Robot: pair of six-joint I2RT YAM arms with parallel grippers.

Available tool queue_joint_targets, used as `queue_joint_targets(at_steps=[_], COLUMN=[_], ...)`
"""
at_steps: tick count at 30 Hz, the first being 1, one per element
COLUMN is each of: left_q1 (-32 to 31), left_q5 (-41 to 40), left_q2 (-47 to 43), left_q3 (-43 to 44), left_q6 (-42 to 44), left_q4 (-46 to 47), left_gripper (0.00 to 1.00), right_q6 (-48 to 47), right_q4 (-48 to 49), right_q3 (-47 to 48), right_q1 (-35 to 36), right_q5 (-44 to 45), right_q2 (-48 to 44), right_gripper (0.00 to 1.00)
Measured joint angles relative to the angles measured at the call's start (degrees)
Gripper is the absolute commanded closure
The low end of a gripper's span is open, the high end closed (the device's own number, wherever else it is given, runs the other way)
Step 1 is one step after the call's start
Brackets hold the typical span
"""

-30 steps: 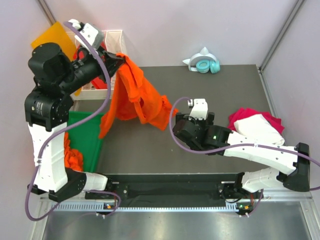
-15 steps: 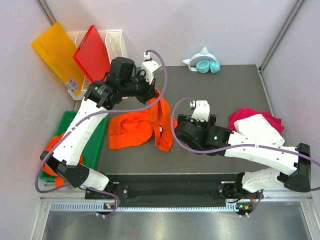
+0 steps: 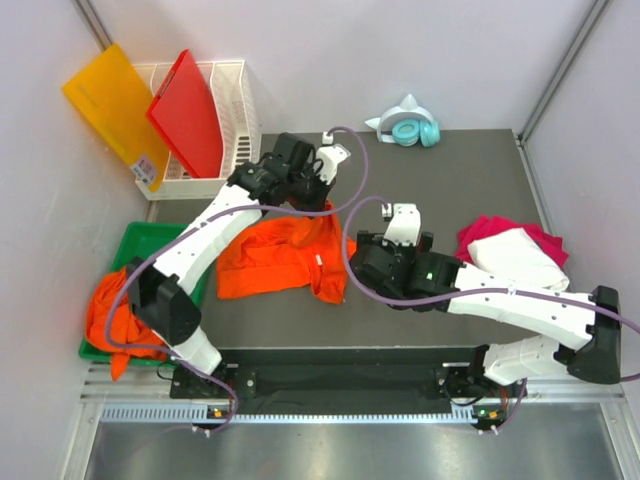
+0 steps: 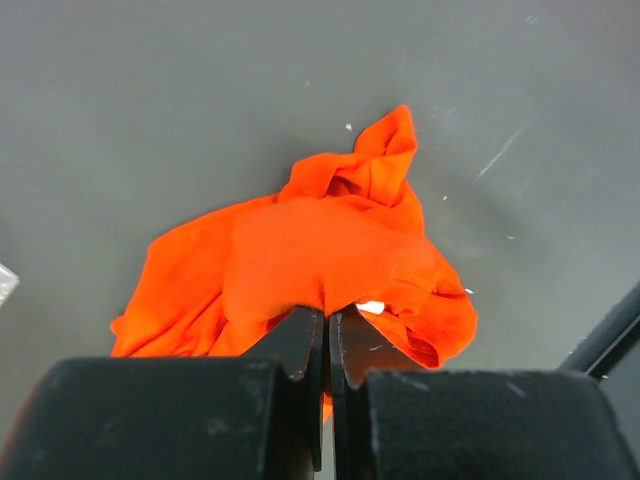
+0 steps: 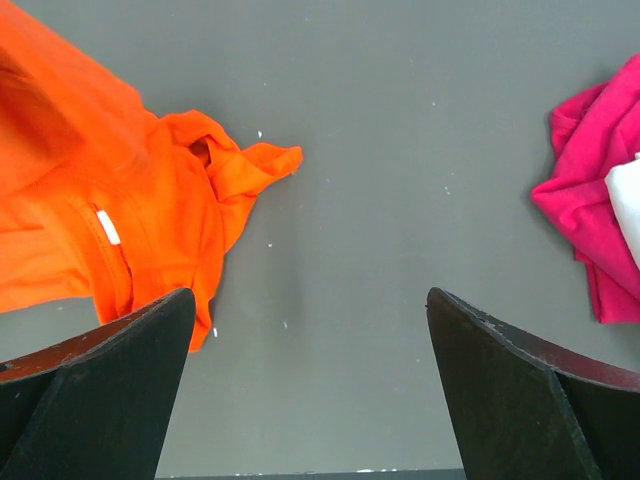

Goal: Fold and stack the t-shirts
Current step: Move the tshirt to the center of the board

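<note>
Orange t-shirt lies crumpled on the worktop, left of centre. Left fingers are clenched on its far edge, cloth bunched just ahead of them. Right fingers are spread wide, grasping nothing, over bare worktop between that shirt and the white t-shirt lying on the pink t-shirt at right. More orange t-shirts are heaped in the green bin at left.
</note>
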Motion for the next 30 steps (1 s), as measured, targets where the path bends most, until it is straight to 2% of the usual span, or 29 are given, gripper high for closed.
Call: queue_joint_targets(at_steps=[7,9,12,13,16,25,28,30], left_q1=[-2.10,-2.56,-2.64,-2.62,-2.62,-0.13,5.84,12.48], left_q5=[-0.63,-0.59,-0.68,-0.85,-2.21,-6.34,-3.65,-1.77], left_q2=[2.49,2.36,2.38,2.43,2.56,1.20,-0.26,-1.09], left_q3=[-3.65,-4.90,-6.27,-6.51,-6.62,-9.44,-11.04,-11.45], left_q6=[-1.62,-1.81,-1.42,-1.55,-1.68,-3.58,-5.99,-7.32], left_q4=[2.67,4.00,4.94,4.85,4.83,5.57,5.53,5.55], left_gripper=[0.98,0.84,0.46,0.28,0.13,0.12,0.12,0.13], right_q6=[0.72,0.72,0.70,0.70,0.70,-0.39,-1.44,-2.38], right_q4=[-1.11,-1.22,-1.14,-1.07,-0.83,0.20,2.08,3.41], right_q3=[0.00,0.00,0.00,0.00,0.00,0.02,0.02,0.04], right_q1=[0.04,0.04,0.04,0.04,0.04,0.02,-0.04,-0.33], right_q5=[-0.33,-0.39,-0.50,-0.50,-0.61,-0.94,-1.40,-1.95], right_q2=[2.36,3.06,3.76,3.98,4.87,7.15,7.19,7.45], right_gripper=[0.01,0.00,0.00,0.00,0.00,0.00,0.01,0.02])
